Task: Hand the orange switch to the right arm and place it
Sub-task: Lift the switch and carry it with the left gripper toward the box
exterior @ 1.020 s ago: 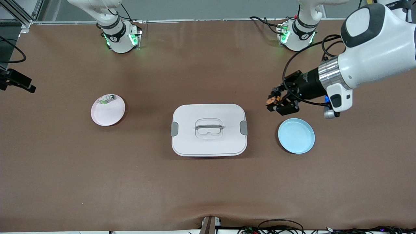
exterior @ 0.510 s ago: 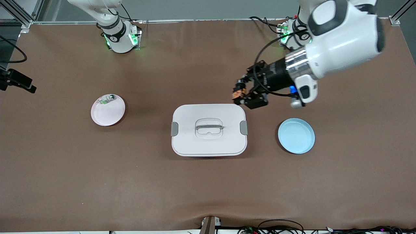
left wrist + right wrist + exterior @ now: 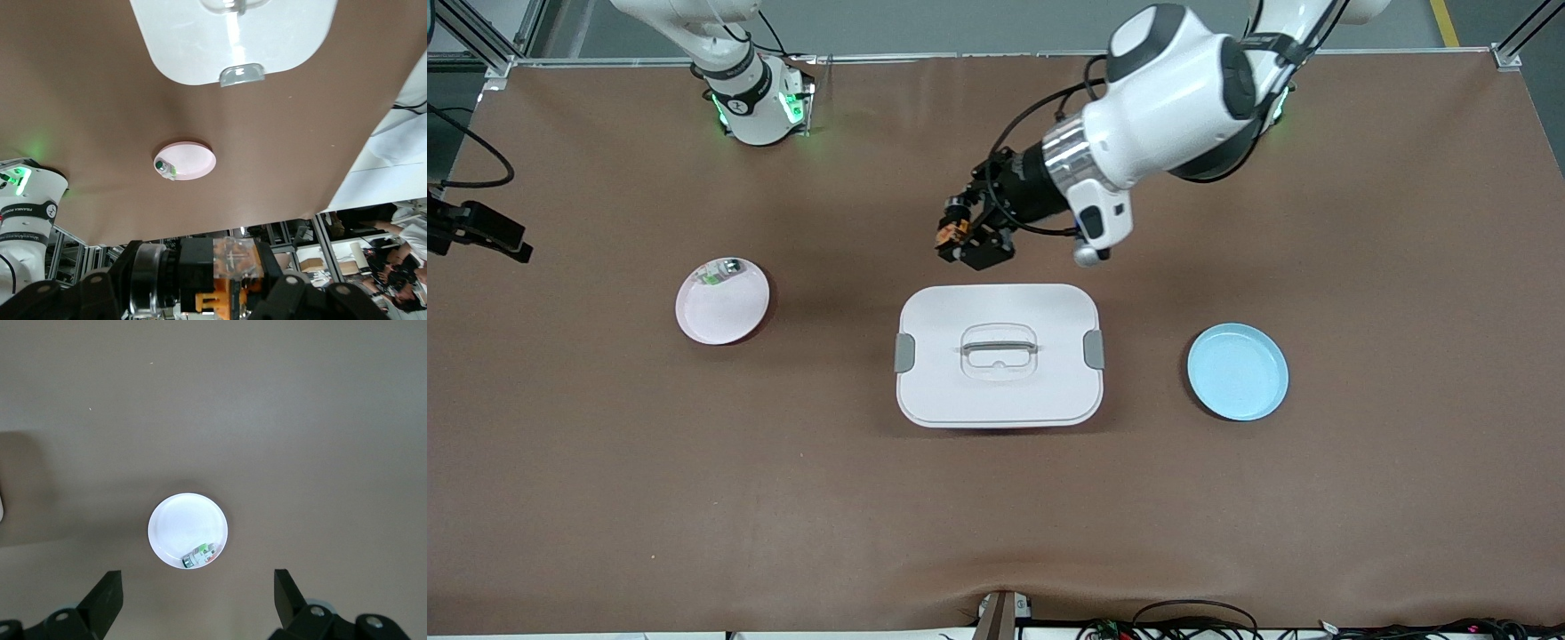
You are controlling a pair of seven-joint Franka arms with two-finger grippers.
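The orange switch [image 3: 950, 234], a small black block with orange at one end, hangs in the air with my left gripper [image 3: 960, 238] shut on it. It is over the bare brown table beside the white box's edge that faces the arms' bases. In the left wrist view the orange switch [image 3: 200, 260] fills the space between the left gripper's [image 3: 207, 300] fingers. My right gripper [image 3: 197, 600] is open and empty, high above the pink plate [image 3: 180, 520]. The right arm's base [image 3: 751, 98] shows in the front view.
A small white-grey piece with a green mark [image 3: 719, 272] lies on the pink plate [image 3: 716, 316] toward the right arm's end. The white lidded box [image 3: 999, 391] with a handle sits mid-table. An empty blue plate [image 3: 1237, 372] lies toward the left arm's end.
My left gripper has carried the switch from beside the blue plate toward the right arm's end, past the white box's corner. The plates and box have not moved.
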